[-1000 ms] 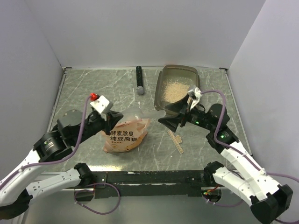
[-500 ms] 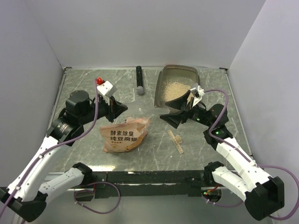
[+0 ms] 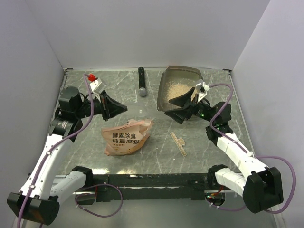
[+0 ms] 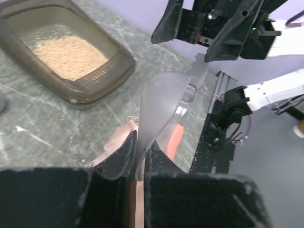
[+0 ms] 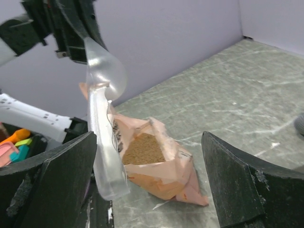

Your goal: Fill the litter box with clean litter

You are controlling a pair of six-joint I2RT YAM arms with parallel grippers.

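My left gripper (image 3: 122,109) (image 4: 138,145) is shut on the bowl edge of a clear plastic scoop (image 4: 164,107), held in the air above the table. The scoop's handle (image 5: 105,156) points at my right gripper (image 3: 174,110) (image 5: 148,137). That gripper is open, and the handle end lies between its fingers, close beside the left one. The smoky litter box (image 3: 161,92) (image 4: 102,78) stands at the back right with a heap of pale clean litter (image 3: 178,88) (image 4: 66,50) inside. An orange-pink pouch (image 3: 127,137) (image 5: 161,178) lies open on the table, with brown granules (image 5: 145,149) showing in its mouth.
A black stick with a grey end (image 3: 141,81) lies near the back wall, left of the litter box. A flat wooden strip (image 3: 179,143) lies on the marble table in front of my right arm. Walls close in the table at the back and on both sides.
My left arm has moved the scoop a little toward the back. My right gripper has shifted toward the back and now faces the scoop's handle.
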